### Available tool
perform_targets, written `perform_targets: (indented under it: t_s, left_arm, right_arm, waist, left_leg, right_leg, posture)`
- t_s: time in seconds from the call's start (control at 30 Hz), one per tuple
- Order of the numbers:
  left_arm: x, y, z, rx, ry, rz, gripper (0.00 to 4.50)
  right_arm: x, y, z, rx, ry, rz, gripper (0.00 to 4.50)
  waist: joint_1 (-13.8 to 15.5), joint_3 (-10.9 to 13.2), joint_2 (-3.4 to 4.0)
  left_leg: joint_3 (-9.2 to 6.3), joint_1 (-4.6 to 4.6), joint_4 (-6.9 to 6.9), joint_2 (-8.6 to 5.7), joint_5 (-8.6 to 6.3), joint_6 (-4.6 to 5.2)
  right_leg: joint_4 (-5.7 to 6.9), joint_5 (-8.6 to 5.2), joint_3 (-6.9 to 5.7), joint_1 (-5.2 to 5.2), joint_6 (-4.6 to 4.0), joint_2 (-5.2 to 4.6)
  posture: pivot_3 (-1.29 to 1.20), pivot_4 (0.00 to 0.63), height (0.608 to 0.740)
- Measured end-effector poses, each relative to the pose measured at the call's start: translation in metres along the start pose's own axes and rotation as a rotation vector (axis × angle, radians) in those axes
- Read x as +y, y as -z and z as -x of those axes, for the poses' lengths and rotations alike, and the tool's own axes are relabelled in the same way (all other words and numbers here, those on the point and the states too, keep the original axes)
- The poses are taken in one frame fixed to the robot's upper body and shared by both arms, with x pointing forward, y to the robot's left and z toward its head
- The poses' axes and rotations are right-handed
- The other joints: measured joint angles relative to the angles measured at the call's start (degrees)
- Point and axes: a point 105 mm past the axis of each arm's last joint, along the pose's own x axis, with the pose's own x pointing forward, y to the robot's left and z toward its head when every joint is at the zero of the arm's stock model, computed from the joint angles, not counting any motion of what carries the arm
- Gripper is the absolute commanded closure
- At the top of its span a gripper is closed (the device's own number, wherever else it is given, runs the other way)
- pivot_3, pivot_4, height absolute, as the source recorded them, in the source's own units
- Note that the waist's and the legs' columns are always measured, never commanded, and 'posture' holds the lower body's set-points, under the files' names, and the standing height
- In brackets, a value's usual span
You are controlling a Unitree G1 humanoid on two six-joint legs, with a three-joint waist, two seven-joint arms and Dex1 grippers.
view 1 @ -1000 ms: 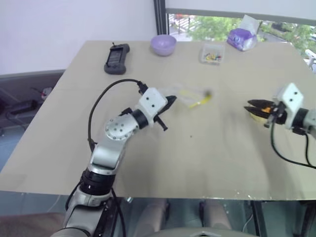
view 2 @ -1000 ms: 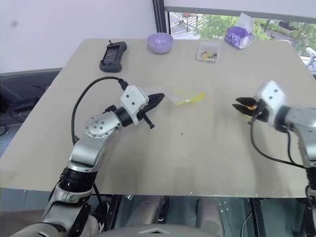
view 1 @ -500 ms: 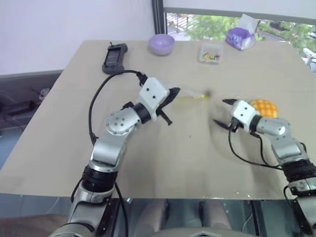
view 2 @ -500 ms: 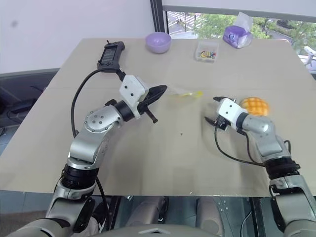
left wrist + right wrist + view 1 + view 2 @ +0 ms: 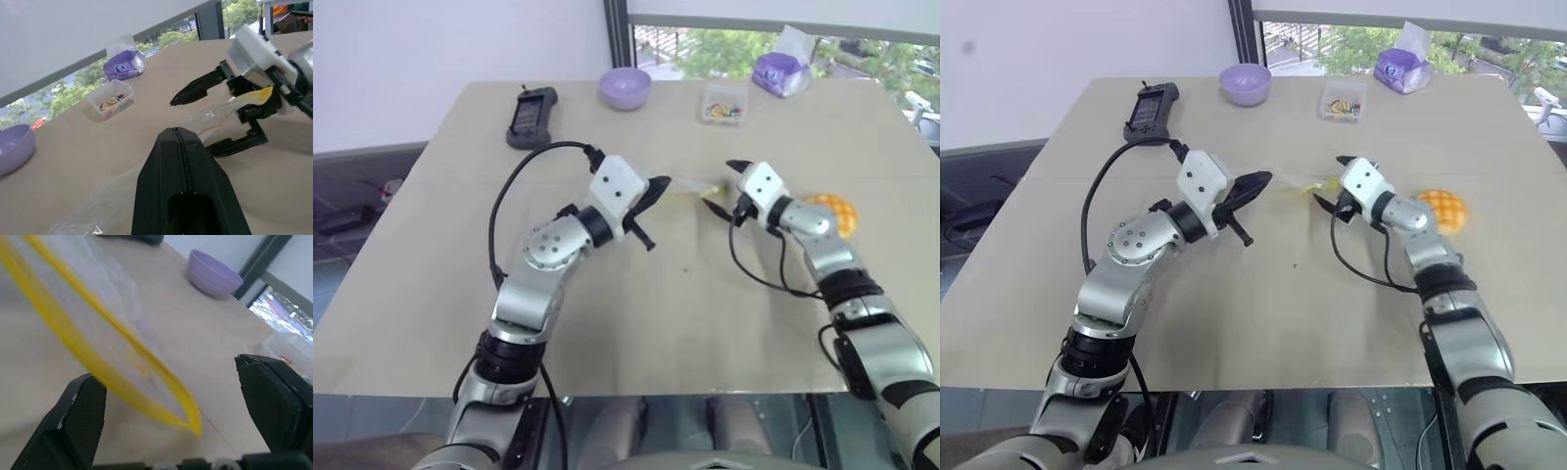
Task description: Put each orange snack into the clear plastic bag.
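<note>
My left gripper (image 5: 656,186) is shut on one end of the clear plastic bag (image 5: 687,186) and holds it a little above the table. The bag's yellow seal strip (image 5: 98,367) hangs at the far end. There my right gripper (image 5: 720,188) stands open, one finger (image 5: 195,89) above the seal and the other below it, touching nothing that I can see. One orange snack (image 5: 832,211), round with a grid top, lies on the table just right of the right wrist.
Along the table's far edge (image 5: 489,86) stand a black handheld device (image 5: 527,116), a purple bowl (image 5: 625,88), a small clear box of colourful bits (image 5: 722,103) and a purple tissue pack (image 5: 778,73).
My right gripper let go of the orange snack, which now lies on the table, then opened and swung left to the bag's yellow end. The left arm kept its place.
</note>
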Motion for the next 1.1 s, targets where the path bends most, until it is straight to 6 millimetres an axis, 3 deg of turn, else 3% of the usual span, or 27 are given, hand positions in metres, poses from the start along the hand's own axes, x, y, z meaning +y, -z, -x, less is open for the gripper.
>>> perform_targets:
  t_s: [0.17, 0.2, 0.27, 0.37, 0.5, 0.53, 0.93, 1.1]
  left_arm:
    - [-0.002, -0.001, 0.003, -0.002, -0.001, -0.003, 4.5]
    - [-0.002, -0.002, 0.003, -0.002, -0.002, -0.005, 4.5]
    - [-0.001, -0.002, 0.004, 0.002, -0.006, -0.007, 4.5]
    - [0.001, 0.002, 0.006, 0.017, -0.014, -0.008, 4.5]
    - [0.003, 0.004, 0.009, 0.029, -0.02, -0.01, 4.5]
    - [0.003, 0.004, 0.009, 0.029, -0.02, -0.011, 4.5]
    - [0.003, 0.008, 0.012, 0.037, -0.021, -0.019, 4.5]
    - [0.004, 0.011, 0.012, 0.048, -0.035, -0.036, 4.5]
  right_arm:
    - [0.0, -0.003, -0.007, -0.02, -0.01, -0.003, 0.04]
    - [-0.002, -0.004, -0.007, -0.024, -0.006, 0.0, 0.28]
    - [-0.004, -0.004, -0.006, -0.023, -0.002, 0.006, 0.92]
    - [-0.007, 0.003, -0.001, -0.001, 0.006, 0.006, 2.44]
    - [-0.016, 0.004, 0.005, -0.002, 0.035, -0.006, 4.16]
    - [-0.018, 0.003, 0.006, -0.007, 0.042, -0.012, 4.42]
    - [-0.016, -0.003, 0.014, -0.057, 0.035, -0.003, 4.42]
    - [-0.037, -0.01, 0.03, 0.019, 0.021, 0.222, 4.42]
  waist:
    - [0.08, 0.01, 0.01]
    - [0.06, 0.01, 0.01]
    - [0.03, 0.0, 0.02]
    - [0.03, 0.01, 0.02]
    - [-0.02, 0.01, 0.03]
    - [-0.03, 0.01, 0.03]
    - [0.05, 0.01, 0.03]
    - [0.14, 0.02, 0.04]
  left_leg:
    - [-0.02, 0.0, 0.01, -0.01, 0.0, 0.0]
    - [-0.01, 0.0, 0.01, -0.01, 0.0, 0.0]
    - [-0.01, 0.01, 0.0, -0.01, 0.0, 0.0]
    - [0.01, 0.0, 0.0, -0.02, 0.0, 0.0]
    - [0.01, 0.01, 0.0, -0.01, 0.0, 0.0]
    - [0.02, 0.01, 0.0, -0.01, 0.0, 0.0]
    - [0.02, 0.01, 0.0, -0.01, 0.0, 0.0]
    - [0.02, 0.0, -0.01, -0.03, 0.0, 0.0]
  right_leg:
    - [0.01, 0.0, 0.02, 0.0, 0.0, -0.02]
    - [0.02, 0.0, 0.02, 0.0, 0.0, -0.01]
    - [0.02, 0.0, 0.02, 0.0, 0.0, 0.01]
    - [0.02, 0.0, 0.04, -0.01, 0.0, 0.01]
    - [0.03, 0.0, 0.05, -0.01, 0.0, 0.02]
    - [0.03, 0.0, 0.06, -0.01, 0.0, 0.02]
    - [0.03, 0.0, 0.07, -0.02, 0.0, 0.01]
    - [0.02, 0.0, 0.06, -0.03, 0.0, 0.01]
  posture:
    - [0.0, 0.15, 0.74]
    - [0.0, 0.15, 0.74]
    - [0.0, 0.15, 0.74]
    - [0.0, 0.15, 0.74]
    - [0.0, 0.15, 0.74]
    - [0.0, 0.15, 0.74]
    - [0.0, 0.15, 0.74]
    - [0.0, 0.15, 0.74]
